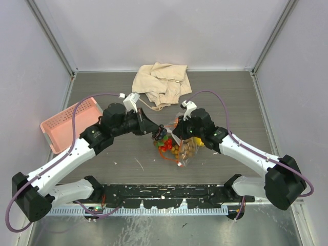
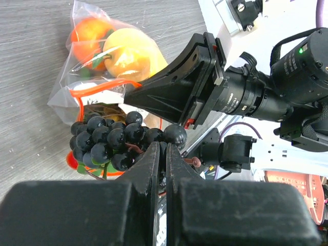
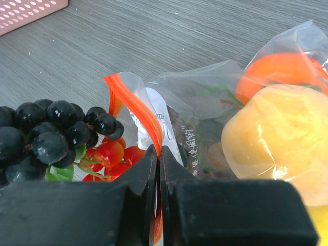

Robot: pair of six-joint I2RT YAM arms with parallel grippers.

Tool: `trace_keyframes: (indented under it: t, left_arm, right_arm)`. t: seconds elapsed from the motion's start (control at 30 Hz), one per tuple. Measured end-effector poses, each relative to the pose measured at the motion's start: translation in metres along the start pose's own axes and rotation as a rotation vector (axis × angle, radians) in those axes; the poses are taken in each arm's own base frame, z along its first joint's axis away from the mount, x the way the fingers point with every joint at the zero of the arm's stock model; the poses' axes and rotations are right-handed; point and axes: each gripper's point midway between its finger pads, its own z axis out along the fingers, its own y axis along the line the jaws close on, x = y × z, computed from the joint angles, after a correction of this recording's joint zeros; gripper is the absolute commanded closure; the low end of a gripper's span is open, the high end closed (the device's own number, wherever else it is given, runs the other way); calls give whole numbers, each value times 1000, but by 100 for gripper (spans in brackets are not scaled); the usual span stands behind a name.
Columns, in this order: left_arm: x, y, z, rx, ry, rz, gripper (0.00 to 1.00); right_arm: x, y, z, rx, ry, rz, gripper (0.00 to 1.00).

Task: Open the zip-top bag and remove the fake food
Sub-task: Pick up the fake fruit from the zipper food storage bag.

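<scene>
**Grapes (image 2: 107, 138) sit at bag's (image 3: 205, 87) mouth, mid-counter (image 1: 123, 164)**
L hand (image 2: 165, 151) is pressed together, apparently pinching the grapes' stem. R hand (image 3: 158, 161) pinches the orange zip strip (image 3: 136, 105). Risk: the thin, crinkled clear film could slip from R hand, or lift w/ the bunch and spill the lemon (image 3: 266, 133) and orange fruit (image 3: 287, 69) inside.

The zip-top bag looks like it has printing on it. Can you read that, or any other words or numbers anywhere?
Zip-top bag, dark print just beside the orange zip strip: too blurred to read.
Black lens barrel in the left wrist view, tiny white marks on its ring: too small to read.
Other text shows: white lettering on the bag beside the white label, and small white print on the right arm's black housing.
</scene>
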Motion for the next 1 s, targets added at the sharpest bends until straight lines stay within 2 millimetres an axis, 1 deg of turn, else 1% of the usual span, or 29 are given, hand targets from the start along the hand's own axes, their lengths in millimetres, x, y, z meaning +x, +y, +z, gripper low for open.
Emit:
trace_keyframes:
  t: [0.23, 0.4, 0.53, 0.73, 0.83, 0.93, 1.0]
  left_arm:
    - [-8, 0, 12, 25, -11, -18, 100]
    - [-15, 2, 24, 57, -33, -61, 100]
    - [-7, 15, 36, 58, -30, -113, 100]
    - [11, 41, 55, 35, -15, -208, 100]
    - [16, 48, 62, 35, -19, -250, 100]
    - [17, 53, 70, 41, -28, -283, 100]
    - [18, 57, 76, 41, -29, -305, 100]
  right_arm:
    - [-1, 5, -2, -21, -3, 2, 90]
    - [-6, 8, -5, -35, -19, 3, 87]
    - [-6, 9, -5, -39, -18, 6, 86]
    - [-6, 9, -5, -40, -19, 6, 85]
    - [-4, 8, -5, -38, -15, 6, 78]
    - [1, 6, -6, -35, -9, 1, 74]
    - [3, 6, -9, -35, -10, -4, 74]
